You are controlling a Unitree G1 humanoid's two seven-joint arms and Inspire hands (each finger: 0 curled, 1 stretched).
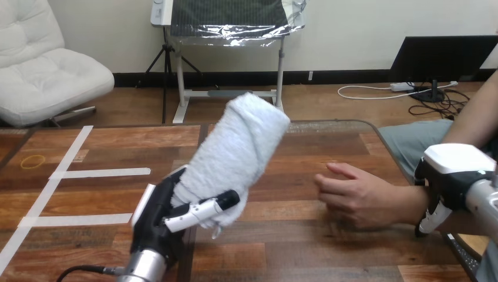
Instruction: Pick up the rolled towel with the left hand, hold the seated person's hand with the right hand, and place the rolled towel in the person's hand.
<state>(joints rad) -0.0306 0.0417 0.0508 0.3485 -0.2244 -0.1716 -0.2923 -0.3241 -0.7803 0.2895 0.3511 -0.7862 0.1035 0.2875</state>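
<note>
White rolled towel (238, 154) raised, tilted.
Left hand (160, 218) curls round its lower end; right hand (457, 169) wraps the person's wrist (413, 205) near the tabletop's (305, 252) right edge.

1 view, camera on the robot's head. Faces forward and down across the wooden surface (305, 247); the far edge crosses the frame just above mid-height and the near edge is cut by the bottom of the frame. Left arm enters at the bottom edge, left of centre. The left robot hand (155, 217) is close to the lens, so the rolled towel (235, 155) in its grip looms large mid-frame. Right robot hand (452, 170) sits at the lower right edge, partly cropped. The person's hand (358, 197) reaches in from the right side, low on the surface and at mid distance.
</note>
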